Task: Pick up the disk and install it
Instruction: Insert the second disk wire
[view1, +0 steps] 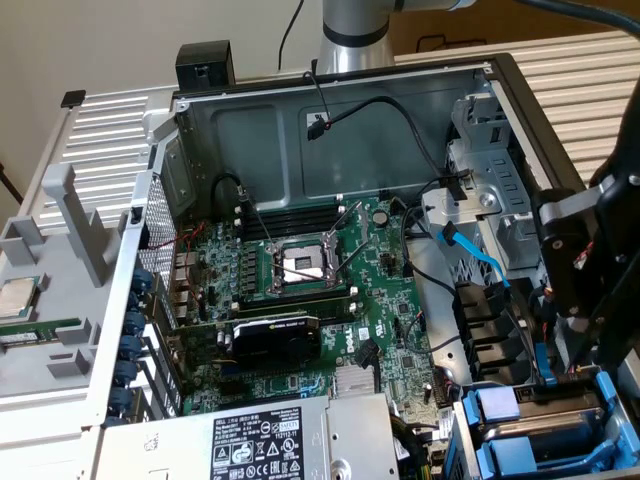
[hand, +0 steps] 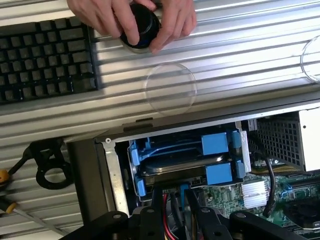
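The gripper (hand: 172, 212) hangs just above the disk (hand: 180, 167), which sits in its blue carrier (hand: 215, 142) in the drive bay; whether the jaws pinch it I cannot tell. Seating it well probably means keeping it level and square with the bay. Beyond the case, a hand (hand: 132, 17) holds a dark round knob (hand: 142, 27).

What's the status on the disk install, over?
Gripper low over drive bay, jaws unreadable. Disk seated in blue carrier. A person's hand on a black knob beyond the case.
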